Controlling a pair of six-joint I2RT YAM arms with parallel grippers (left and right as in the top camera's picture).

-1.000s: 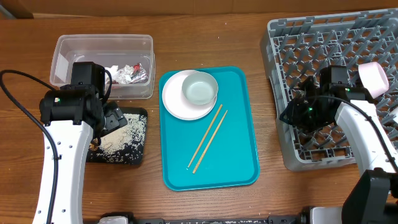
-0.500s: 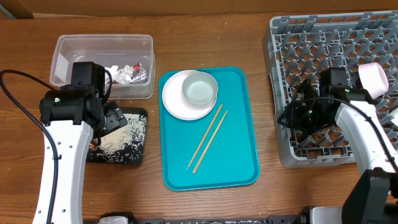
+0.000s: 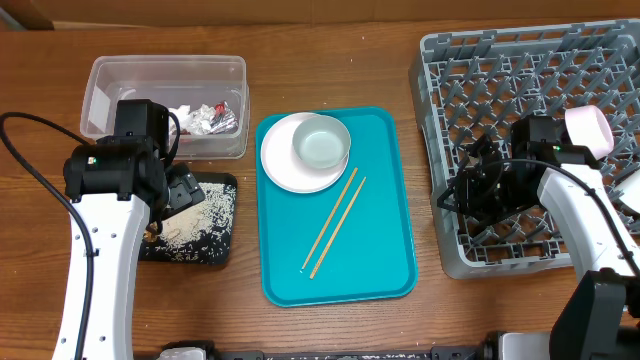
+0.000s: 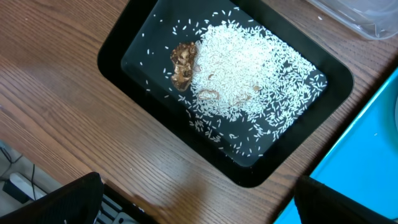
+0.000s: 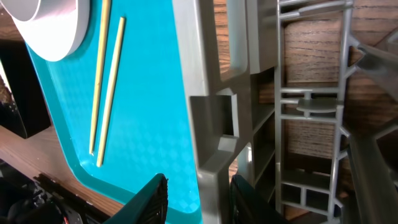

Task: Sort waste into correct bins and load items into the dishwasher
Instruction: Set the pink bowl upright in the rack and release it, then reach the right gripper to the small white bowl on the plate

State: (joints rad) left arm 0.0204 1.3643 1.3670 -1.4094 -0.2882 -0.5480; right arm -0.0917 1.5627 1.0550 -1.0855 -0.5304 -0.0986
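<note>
Overhead shows two chopsticks; left fingers spread, right fingers pinch the rack.

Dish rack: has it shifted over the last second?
Yes. The grey dish rack has slid left, narrowing the gap to the teal tray, with the right claw clamped on its rim.

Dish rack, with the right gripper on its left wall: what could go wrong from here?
1. The right gripper pinches only one thin wall of the dish rack, near a corner; a pull could swivel the rack or slip off.
2. The rack's edge lies close to the teal tray; contact could jolt the chopsticks.
3. The pink bowl resting on the pegs might topple.
</note>
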